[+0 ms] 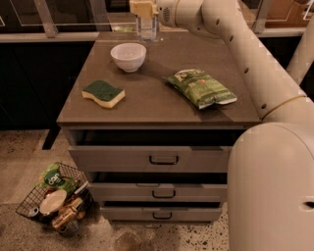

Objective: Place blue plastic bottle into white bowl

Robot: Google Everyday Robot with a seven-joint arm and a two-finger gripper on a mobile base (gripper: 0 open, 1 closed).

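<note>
- my gripper (143, 8) is at the very top of my view, over the far edge of the table (147, 105), with the arm coming in from the right.
- it is clamped on the upper part of the bottle (147, 28), which hangs upright straight beneath it.
- i cannot tell whether the bottle's base touches the table or floats just above it.
- the bowl (128, 56) stands upright and empty, just nearer to me than the gripper and a touch left. it is close to the bottle but apart from it.
- a green-topped sponge (103, 93) lies further toward me and left of the gripper, beyond the bowl.
- a green bag (201, 88) lies flat, right of the gripper and nearer to me, well apart from the bowl.
- far below the gripper, three drawers (163, 159) run down the table's front.
- a wire basket (27, 203) of odds and ends sits on the floor, low and left.
</note>
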